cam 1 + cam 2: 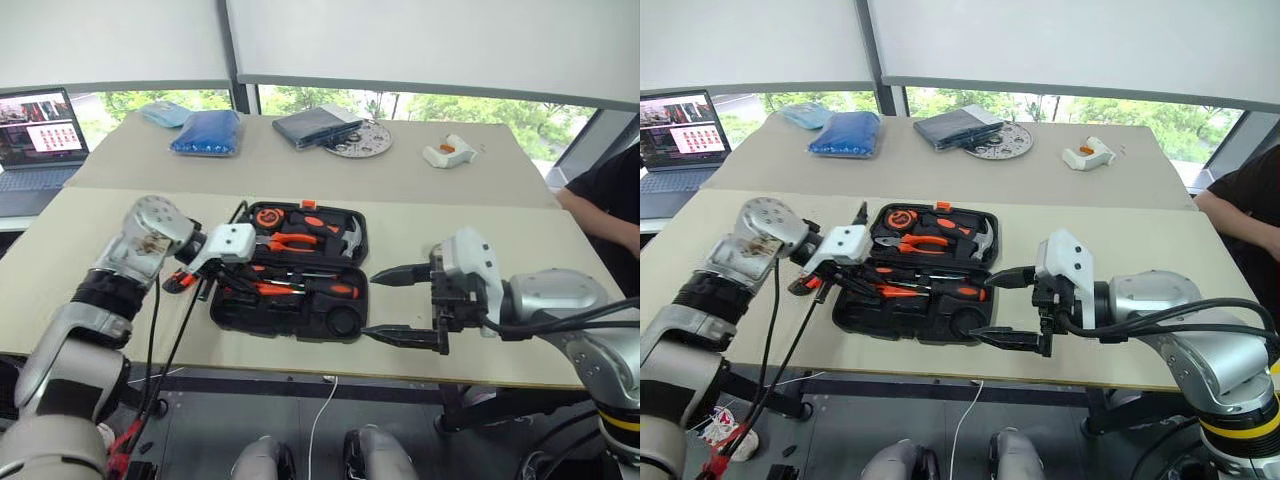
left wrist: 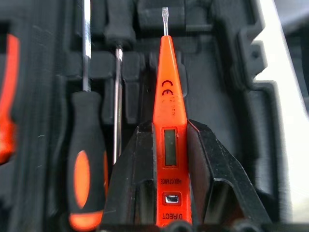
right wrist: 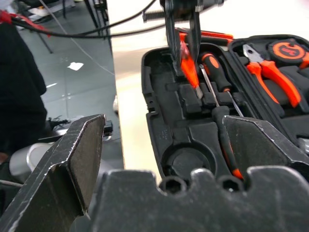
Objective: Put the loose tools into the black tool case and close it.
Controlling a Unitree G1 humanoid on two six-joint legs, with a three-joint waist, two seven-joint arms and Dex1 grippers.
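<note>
Item: slim orange tester (image 2: 170, 140), clamped in my L gripper (image 2: 169, 159) over tool case (image 1: 345, 325). R gripper (image 1: 405, 305) wide open, empty. Risk: tip misses recess, prob. jams on screwdrivers (image 2: 87, 159); recess unclear.

Left tool (image 3: 185, 50) holds orange tester (image 3: 189, 70) over case (image 3: 166, 130).

I see the tool case (image 1: 290, 310) as plain black, its moulded recesses the same black. The pen-like tool (image 2: 170, 130) is bright orange with black lettering, a small grey-green window and a bare steel tip. Both fingers (image 2: 133, 188) of my left gripper (image 2: 170, 193) are black. The screwdriver (image 2: 87, 159) beside it has a black handle with an orange oval inset and a steel shaft. Pliers (image 1: 295, 241) carry orange grips. My right gripper (image 1: 408, 305) is black on a silver-white wrist. The table (image 1: 480, 240) is pale beige. At upper left of the frame, a bag (image 1: 207, 132) is deep blue.
</note>
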